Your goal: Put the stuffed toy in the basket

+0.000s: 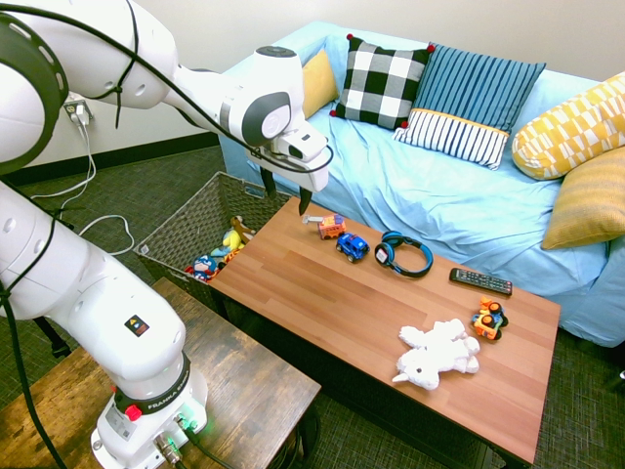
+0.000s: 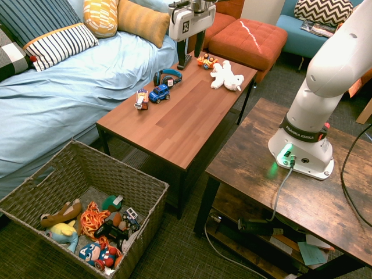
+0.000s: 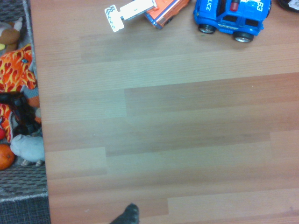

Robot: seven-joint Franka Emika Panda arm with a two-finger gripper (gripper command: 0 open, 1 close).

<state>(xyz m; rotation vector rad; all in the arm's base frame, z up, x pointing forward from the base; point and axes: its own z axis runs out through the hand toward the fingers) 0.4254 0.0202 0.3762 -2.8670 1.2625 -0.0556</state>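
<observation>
End effector (image 2: 190, 55) hangs empty, fingers apart, above the table (image 2: 192, 125), well short of the stuffed toy (image 2: 226, 75) — a long carry to the basket (image 2: 145, 192)!

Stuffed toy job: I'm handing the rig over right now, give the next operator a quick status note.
Pincer: open, empty, hanging above the table's end nearest the basket.
Toy: lying on the table near the far end, beside a small orange toy car, untouched.
Basket: on the floor off the table's end, already holding other toys.
Done: nothing yet.
Left: travel across the table to the toy, grasp it, carry it back, drop it in the basket.
</observation>
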